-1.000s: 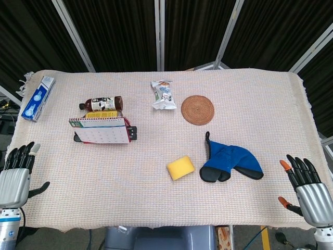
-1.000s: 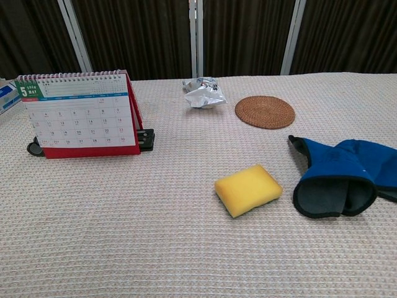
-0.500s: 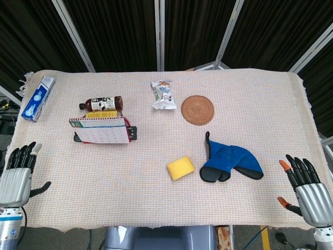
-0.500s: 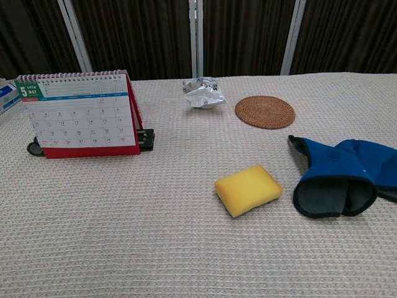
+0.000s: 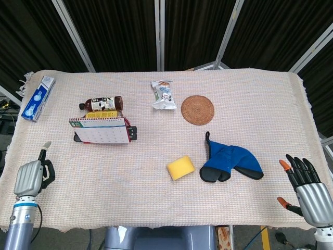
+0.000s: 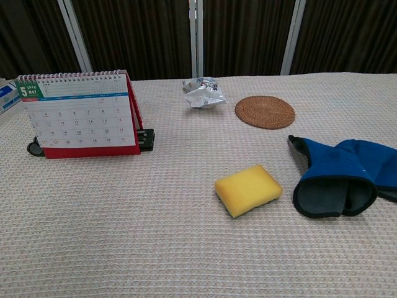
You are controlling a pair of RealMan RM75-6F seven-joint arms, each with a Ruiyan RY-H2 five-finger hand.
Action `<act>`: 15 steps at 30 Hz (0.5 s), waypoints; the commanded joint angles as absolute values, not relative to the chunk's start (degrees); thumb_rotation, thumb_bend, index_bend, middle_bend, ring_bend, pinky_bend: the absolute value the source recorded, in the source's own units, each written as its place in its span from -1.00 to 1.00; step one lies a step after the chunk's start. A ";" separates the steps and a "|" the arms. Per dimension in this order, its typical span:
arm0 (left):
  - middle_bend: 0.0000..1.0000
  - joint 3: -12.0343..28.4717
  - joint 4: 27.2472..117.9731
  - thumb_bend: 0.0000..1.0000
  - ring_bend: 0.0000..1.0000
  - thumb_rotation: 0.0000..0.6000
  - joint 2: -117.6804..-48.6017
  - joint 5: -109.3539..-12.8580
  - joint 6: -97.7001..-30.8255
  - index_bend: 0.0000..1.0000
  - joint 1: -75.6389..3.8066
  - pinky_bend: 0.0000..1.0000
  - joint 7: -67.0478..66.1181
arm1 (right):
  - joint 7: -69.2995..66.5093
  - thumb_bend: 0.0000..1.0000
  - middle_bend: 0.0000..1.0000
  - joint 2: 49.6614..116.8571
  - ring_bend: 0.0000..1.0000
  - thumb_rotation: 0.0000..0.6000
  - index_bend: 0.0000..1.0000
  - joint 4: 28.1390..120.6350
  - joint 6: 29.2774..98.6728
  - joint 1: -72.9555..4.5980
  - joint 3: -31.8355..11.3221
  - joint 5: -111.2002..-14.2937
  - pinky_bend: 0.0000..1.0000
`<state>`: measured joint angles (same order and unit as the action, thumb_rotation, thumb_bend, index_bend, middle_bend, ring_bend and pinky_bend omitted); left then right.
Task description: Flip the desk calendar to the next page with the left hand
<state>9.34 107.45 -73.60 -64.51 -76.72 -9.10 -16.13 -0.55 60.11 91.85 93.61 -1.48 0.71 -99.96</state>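
desk calendar (image 6: 79,115) hides bottle | left hand (image 5: 31,178) edge-on, fingers unclear | right hand (image 5: 308,188) spread

desk calendar (image 6: 80,115) | large white "5", green corner | date grid

In the chest view neither robot hand shows at all; only the head view catches them. There the right robot hand (image 5: 307,187) is cut at the wrist by the bottom edge, and the left robot hand (image 5: 32,176) is turned edge-on, so how its fingers lie cannot be told. The bottle (image 5: 101,103) and the yellow item (image 5: 101,114) lie behind the desk calendar (image 5: 100,130) and are wholly hidden by it in the chest view. A black object (image 6: 146,139) under the calendar shows only its ends. The blue box (image 6: 6,97) and the blue mitt (image 6: 344,175) are clipped by the chest view's side edges. The snack packet (image 5: 163,95) carries print too small to read.
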 commanded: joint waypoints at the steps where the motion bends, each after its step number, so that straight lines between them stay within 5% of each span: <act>1: 0.31 11.90 107.78 0.59 0.33 1.00 -74.62 -57.68 -71.45 -1.00 -12.56 0.22 -17.00 | -0.64 -0.93 -1.00 60.03 -1.00 1.00 -1.00 91.89 93.57 -1.49 0.76 -100.00 -1.00; 15: 0.31 14.45 101.78 0.59 0.33 1.00 -80.03 -40.36 -64.33 -1.00 -20.52 0.22 -22.75 | -1.82 -0.93 -1.00 59.57 -1.00 1.00 -1.00 91.88 93.39 -1.59 0.64 -99.53 -1.00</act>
